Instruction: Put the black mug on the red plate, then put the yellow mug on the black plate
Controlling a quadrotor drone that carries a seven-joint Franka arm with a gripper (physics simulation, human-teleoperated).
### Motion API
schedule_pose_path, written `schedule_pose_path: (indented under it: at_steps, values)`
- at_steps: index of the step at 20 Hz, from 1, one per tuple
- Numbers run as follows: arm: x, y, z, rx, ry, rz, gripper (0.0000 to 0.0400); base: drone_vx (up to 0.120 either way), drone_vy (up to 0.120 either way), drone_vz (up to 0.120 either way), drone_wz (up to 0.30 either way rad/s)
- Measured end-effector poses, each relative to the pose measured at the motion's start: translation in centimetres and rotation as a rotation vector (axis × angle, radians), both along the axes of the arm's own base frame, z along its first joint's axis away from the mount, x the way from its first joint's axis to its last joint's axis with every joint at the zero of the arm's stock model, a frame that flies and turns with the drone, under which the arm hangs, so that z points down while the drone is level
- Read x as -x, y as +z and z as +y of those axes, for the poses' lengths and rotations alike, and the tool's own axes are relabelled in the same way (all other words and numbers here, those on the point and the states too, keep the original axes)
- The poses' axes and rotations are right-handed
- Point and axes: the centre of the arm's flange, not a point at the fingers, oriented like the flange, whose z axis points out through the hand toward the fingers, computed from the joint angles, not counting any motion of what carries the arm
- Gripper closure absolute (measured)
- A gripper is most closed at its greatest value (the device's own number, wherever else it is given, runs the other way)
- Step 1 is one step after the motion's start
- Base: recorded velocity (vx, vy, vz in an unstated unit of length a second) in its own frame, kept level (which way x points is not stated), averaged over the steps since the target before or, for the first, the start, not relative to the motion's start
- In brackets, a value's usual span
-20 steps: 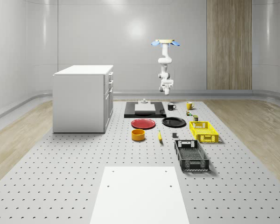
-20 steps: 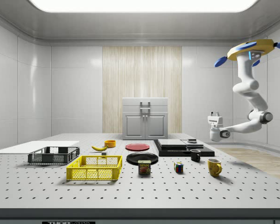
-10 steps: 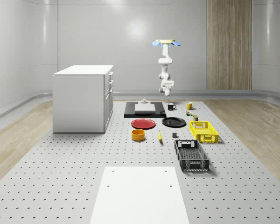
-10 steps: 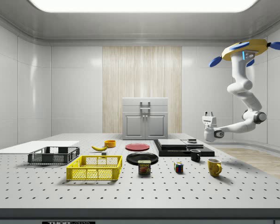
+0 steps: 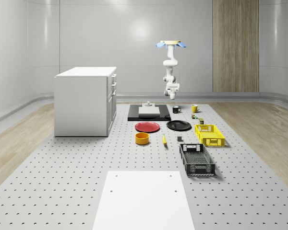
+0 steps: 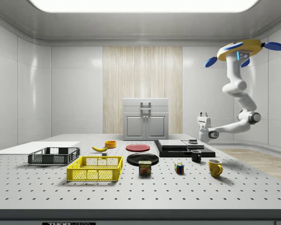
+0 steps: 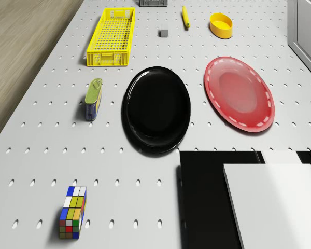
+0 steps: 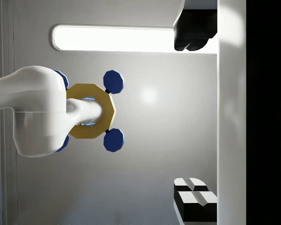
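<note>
Black mug (image 6: 196, 156) upright on the table (image 6: 253, 187), beside the black slab (image 6: 178, 151); yellow mug (image 6: 215, 168) near it; red plate (image 6: 137, 147) and black plate (image 6: 143, 159) bare; drone (image 6: 240, 48) hovers above the table's far end; gripper (image 6: 203, 114) points upward, fingers parted, holding nothing.

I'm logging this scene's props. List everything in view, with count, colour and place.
Mugs: 2, black and yellow, apart at the side view's right.
Plates: 2, red and black, side by side.
Crates: 2, yellow and black.
Bowl: 1, yellow, near the red plate.
Banana: 1, yellow.
Can: 1, beside the black plate.
Cubes: 2, one multicoloured, one small and grey near the banana.
Cabinet: 1, white.
Slab: 1, black, white block on top.
Drone: 1, hovering beyond the mugs.
Claw: 1, pointing up, above the slab.
</note>
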Motion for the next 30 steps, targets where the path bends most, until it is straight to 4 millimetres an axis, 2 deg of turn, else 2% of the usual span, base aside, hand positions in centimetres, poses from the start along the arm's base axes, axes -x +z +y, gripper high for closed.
schedule_pose_path:
  at_steps: [8, 14, 18, 21, 24, 27, 30]
  values:
    - [0.1, 0.0, 0.5, 0.049, -0.001, -0.006, 0.0, 0.12, 0.0, 0.0, 0.0]
    - [0.1, -0.2, 1.6, 0.165, -0.004, -0.01, 0.0, 0.007, 0.0, 0.0, 0.0]
    - [0.1, -0.6, 3.3, 0.339, -0.009, -0.013, 0.0, 0.0, 0.0, -0.12, 0.0]
    - [0.1, -1.7, 5.3, 0.564, -0.014, -0.014, 0.0, 0.0, 0.0, -0.12, 0.0]
    - [0.0, -4.0, 7.7, 0.908, -0.023, -0.015, 0.0, 0.0, 0.0, -0.12, 0.0]
    - [-0.1, -8.3, 9.6, 1.375, -0.036, -0.013, 0.0, 0.0, 0.0, -0.12, 0.0]
    - [-0.3, -13.3, 9.1, 1.891, -0.051, -0.01, 0.0, 0.0, 0.0, -0.12, 0.0]
